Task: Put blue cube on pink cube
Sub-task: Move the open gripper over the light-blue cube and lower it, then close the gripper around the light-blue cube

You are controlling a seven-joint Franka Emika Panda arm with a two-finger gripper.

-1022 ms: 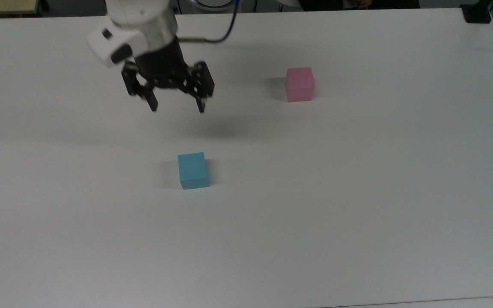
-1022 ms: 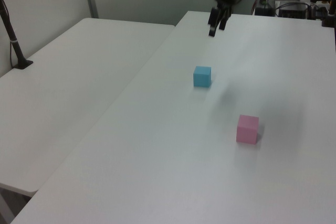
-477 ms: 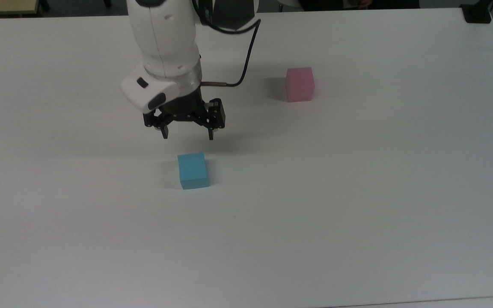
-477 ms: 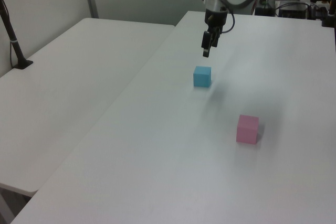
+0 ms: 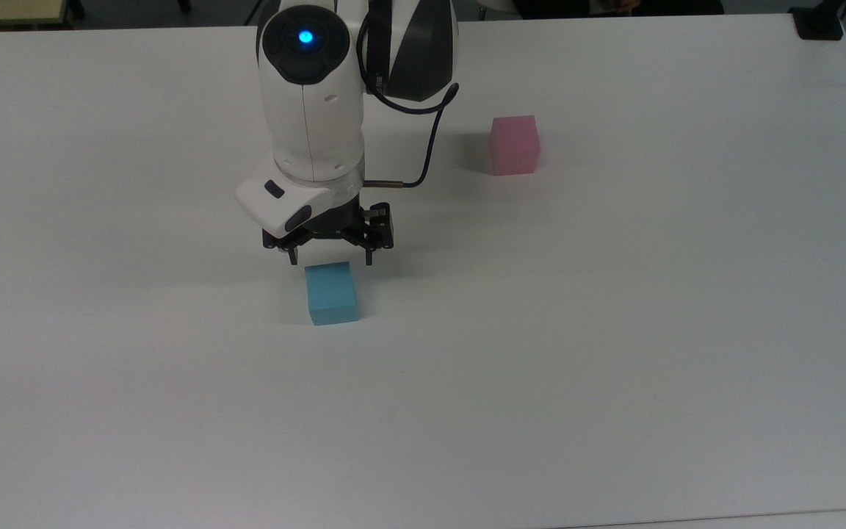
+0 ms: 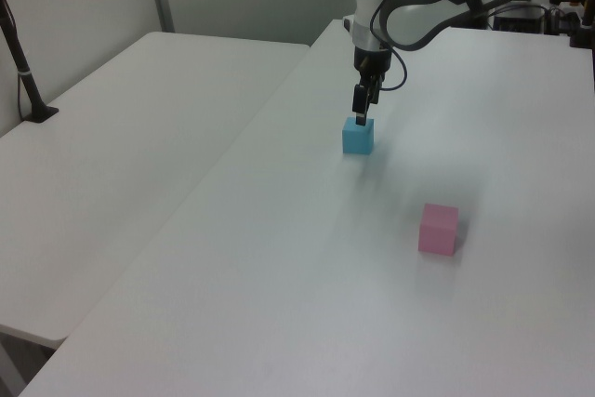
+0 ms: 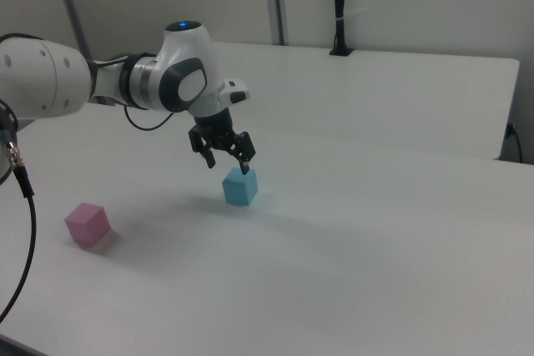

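The white desk (image 5: 614, 367) carries two cubes well apart, and the Panda arm (image 5: 313, 110) reaches over it toward the nearer one. The gripper (image 5: 329, 258) hangs just above the blue cube (image 5: 331, 294), not yet around it, with its fingers (image 5: 293, 255) spread apart and nothing between them; the gap looks a little wider than the cube. The blue cube sits flat on the desk, and the pink cube (image 5: 514, 145) stands well away from it, toward the top view's upper right, untouched. The step in hand appears to be the descent for the grasp. To do it well, the gripper should centre over the blue cube so each finger clears a side face, come straight down until the pads reach the cube's mid-height, and close squarely on two opposite faces. An off-centre descent could land a fingertip on the top face or nudge the cube askew.
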